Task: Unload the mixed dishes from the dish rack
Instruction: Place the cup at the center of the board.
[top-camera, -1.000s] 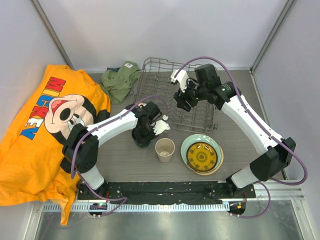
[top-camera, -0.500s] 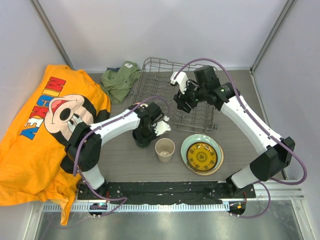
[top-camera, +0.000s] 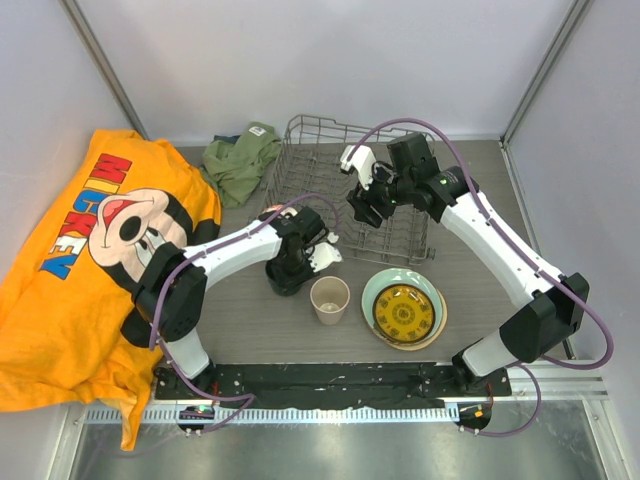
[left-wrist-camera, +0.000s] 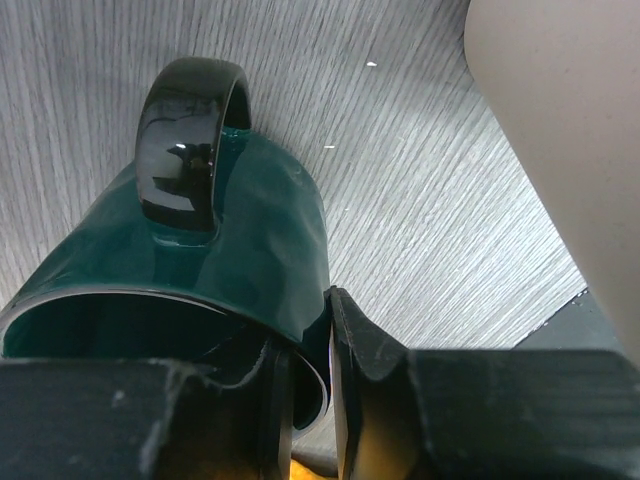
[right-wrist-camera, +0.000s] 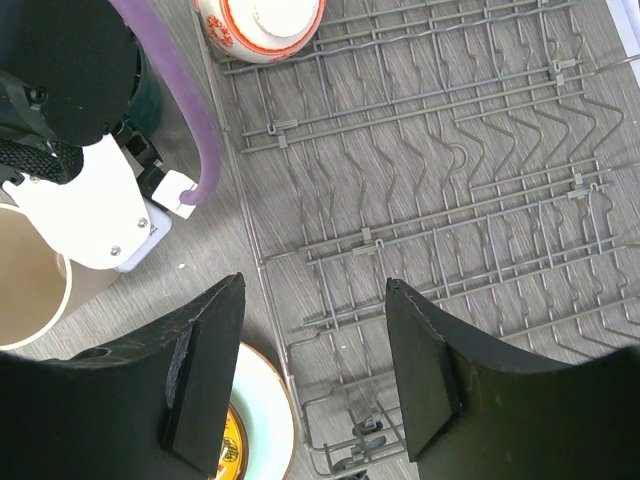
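The grey wire dish rack (top-camera: 318, 165) stands at the back centre. My left gripper (top-camera: 291, 262) is shut on the rim of the dark teal mug (left-wrist-camera: 230, 240), one finger inside and one outside, low over the table left of the beige cup (top-camera: 330, 298). My right gripper (top-camera: 366, 203) hangs open and empty over the rack (right-wrist-camera: 450, 190). The red-orange bowl (right-wrist-camera: 262, 15) sits in the rack's near-left corner. The yellow patterned plate (top-camera: 404, 312) lies on the pale green plate (top-camera: 378, 288), on the cream plate (top-camera: 441, 312).
A green cloth (top-camera: 240, 165) lies left of the rack. A big orange Mickey shirt (top-camera: 90, 260) covers the table's left side. Grey walls close in the back and both sides. The beige cup (left-wrist-camera: 570, 150) stands close beside the mug.
The left arm has shifted slightly while the mug stays in nearly the same spot. The right gripper has stayed nearly in place over the rack.
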